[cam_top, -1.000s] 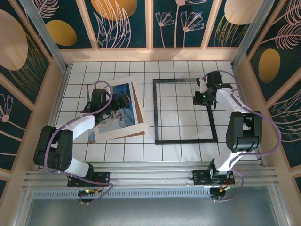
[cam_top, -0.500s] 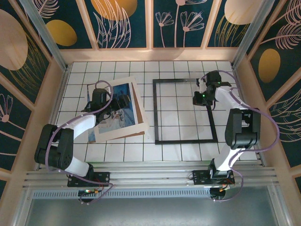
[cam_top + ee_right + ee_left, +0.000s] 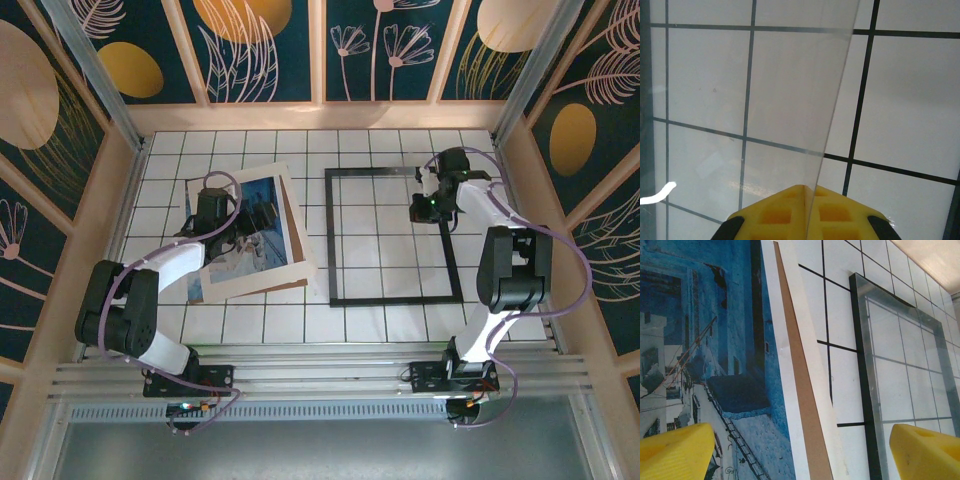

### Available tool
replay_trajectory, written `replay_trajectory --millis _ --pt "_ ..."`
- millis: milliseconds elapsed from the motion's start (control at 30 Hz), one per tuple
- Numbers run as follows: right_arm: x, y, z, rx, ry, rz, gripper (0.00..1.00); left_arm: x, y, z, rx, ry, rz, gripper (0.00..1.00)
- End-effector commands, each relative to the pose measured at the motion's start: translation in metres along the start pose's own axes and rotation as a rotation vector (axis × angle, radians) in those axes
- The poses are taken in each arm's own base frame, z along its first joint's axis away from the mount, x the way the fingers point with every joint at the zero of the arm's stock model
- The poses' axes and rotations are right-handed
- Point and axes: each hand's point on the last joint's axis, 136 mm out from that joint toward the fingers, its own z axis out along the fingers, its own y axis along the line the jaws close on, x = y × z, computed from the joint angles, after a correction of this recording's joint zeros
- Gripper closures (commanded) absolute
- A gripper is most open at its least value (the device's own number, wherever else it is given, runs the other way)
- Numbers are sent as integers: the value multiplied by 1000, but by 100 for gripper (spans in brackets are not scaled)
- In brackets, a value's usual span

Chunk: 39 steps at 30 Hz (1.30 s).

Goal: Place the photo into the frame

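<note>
Right wrist view: the right gripper (image 3: 807, 200) is pinched tight on the edge of a clear see-through sheet (image 3: 785, 100), tilted up off the white tiled table (image 3: 910, 100), I'd guess to keep the thin black rectangular frame (image 3: 331, 240) open. Meanwhile the left gripper (image 3: 800, 455) hangs spread wide and empty over the blue paper photo (image 3: 705, 340), which lies on a brown backing board (image 3: 807, 410) just left of the frame, probably lining up a grab.

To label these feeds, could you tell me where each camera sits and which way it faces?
Top external: above and behind the bases, looking down on the tiled table; both arms show.
Left wrist: low over the photo, facing the frame; the open left claw shows.
Right wrist: looking down at tiles; right claw, shut on a clear sheet.
Shared by top and left wrist: photo and frame.
</note>
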Motion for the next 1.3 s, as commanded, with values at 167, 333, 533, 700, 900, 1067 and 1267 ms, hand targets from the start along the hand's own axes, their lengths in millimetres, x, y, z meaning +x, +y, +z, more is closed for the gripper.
replay_trajectory --millis 167,333,533,700,900,1067,1267 --pt "0 3 -6 -33 22 -25 100 -6 -7 4 11 -4 21 9" --pt "0 4 -7 -41 21 -9 100 -5 -6 4 9 1 17 9" --pt "5 4 -4 -46 23 17 100 -3 -6 5 9 3 16 9" --pt "8 -3 4 -21 43 33 100 -2 -6 6 11 7 15 9" --pt "15 -10 10 14 63 50 100 -2 -6 6 9 6 16 9" --pt "16 -14 15 31 68 58 100 0 -6 8 9 14 18 9" --pt "13 -17 15 45 56 61 100 1 -5 10 7 18 18 9"
